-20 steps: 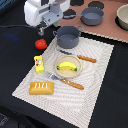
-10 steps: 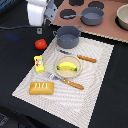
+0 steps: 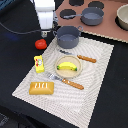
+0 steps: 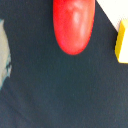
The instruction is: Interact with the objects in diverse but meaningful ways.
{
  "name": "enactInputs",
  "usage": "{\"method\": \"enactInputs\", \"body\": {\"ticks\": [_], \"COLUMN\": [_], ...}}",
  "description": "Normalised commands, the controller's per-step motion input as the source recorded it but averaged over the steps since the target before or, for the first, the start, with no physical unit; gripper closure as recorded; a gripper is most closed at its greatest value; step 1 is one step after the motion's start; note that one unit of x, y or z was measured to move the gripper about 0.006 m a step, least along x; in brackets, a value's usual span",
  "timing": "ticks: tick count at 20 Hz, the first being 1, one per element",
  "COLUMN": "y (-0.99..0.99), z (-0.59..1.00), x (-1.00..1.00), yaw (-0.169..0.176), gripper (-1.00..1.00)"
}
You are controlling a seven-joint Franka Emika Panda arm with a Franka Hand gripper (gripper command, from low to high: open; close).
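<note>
The jaws are open and empty; the white gripper [image 3: 45, 33] hangs above the round red tomato [image 3: 40, 44], which lies on the dark table [image 3: 15, 55] just beside the striped cloth mat [image 3: 97, 85].

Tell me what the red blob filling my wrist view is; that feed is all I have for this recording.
Observer: It is the red tomato, lying on the dark table just off the striped mat.
Operator: And the yellow sliver at the edge?
Observer: That is the yellow packet with red print, resting on the mat near the tomato.
Operator: Is the gripper holding anything?
Observer: The exterior view shows the arm above the tomato beside a grey-blue pot, and the gripper is open and empty.
</note>
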Motion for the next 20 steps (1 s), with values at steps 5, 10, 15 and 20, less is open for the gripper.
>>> {"method": "enactInputs", "body": {"ticks": [5, 10, 15, 20], "y": [-0.16, -0.21, -0.23, -0.03], "z": [-0.31, -0.35, -0.32, -0.39], "x": [-0.09, -0.18, -0.24, -0.36], "yaw": [0.022, 0.013, 0.001, 0.045], "gripper": [-1.0, -1.0, -1.0, -1.0]}}
